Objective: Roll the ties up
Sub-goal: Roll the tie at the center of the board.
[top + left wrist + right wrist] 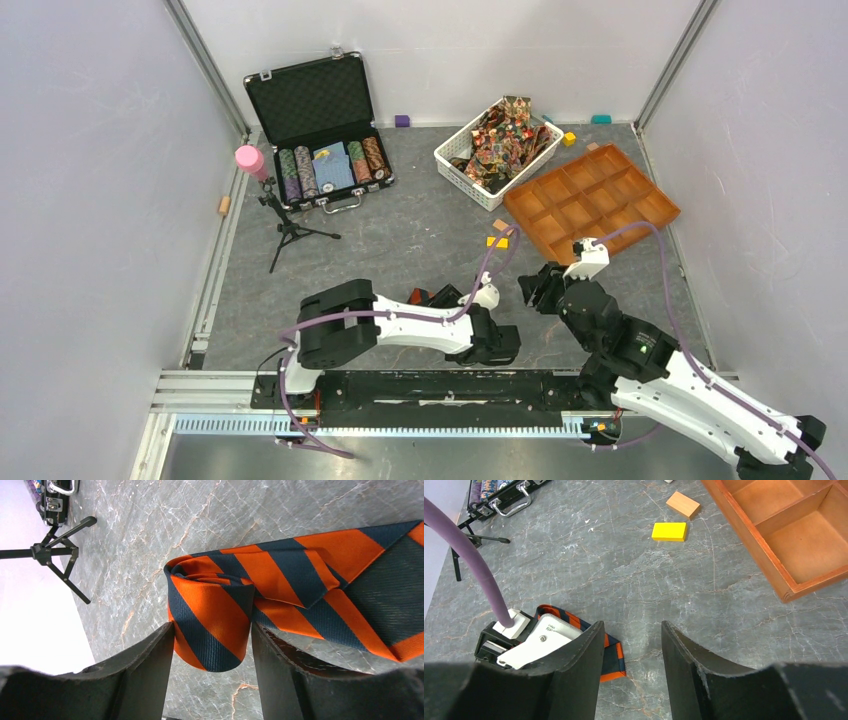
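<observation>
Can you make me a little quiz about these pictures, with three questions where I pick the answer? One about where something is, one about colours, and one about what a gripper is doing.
1. Where are the patterned ties?
A) in the wooden tray
B) in the white basket
C) in the black case

2. What colours are on the striped tie?
A) green and white
B) pink and yellow
C) orange and dark blue

3. How is the right gripper?
A) open, holding nothing
B) shut on a tie
C) shut on a yellow block

Answers:
1 B: they are heaped in the basket.
2 C: the left wrist view shows its stripes close up.
3 A: its fingers stand apart, with only the table between them.
</observation>
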Motion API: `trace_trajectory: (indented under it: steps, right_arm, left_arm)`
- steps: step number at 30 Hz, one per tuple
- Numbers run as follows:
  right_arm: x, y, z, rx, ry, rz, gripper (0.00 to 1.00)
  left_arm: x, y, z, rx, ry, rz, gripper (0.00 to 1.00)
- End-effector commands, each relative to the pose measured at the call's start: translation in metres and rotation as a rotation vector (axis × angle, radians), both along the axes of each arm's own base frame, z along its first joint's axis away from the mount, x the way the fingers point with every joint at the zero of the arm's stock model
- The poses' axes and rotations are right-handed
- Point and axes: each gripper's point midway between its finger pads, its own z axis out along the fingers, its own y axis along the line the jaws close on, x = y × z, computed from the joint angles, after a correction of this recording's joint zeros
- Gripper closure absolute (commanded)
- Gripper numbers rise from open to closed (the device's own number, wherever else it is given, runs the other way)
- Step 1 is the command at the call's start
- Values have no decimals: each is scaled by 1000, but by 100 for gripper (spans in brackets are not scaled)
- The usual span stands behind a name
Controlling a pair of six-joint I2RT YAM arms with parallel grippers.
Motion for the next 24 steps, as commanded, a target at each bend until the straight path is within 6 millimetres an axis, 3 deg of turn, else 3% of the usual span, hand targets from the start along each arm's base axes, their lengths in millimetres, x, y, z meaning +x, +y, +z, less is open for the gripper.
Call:
trace_trajectory:
  steps: [1,12,24]
  right_arm:
    - [3,-8,26,46,-44,-42,48]
    - [0,-23,39,45,-67,-82,45]
    - [-1,-27,40,57,-68,-96,43]
  left_arm:
    - [-4,-18,3,-79,-20,19,35]
    - [-15,-38,7,-154,16,19,33]
    - [-21,-49,11,-298,45,26,32]
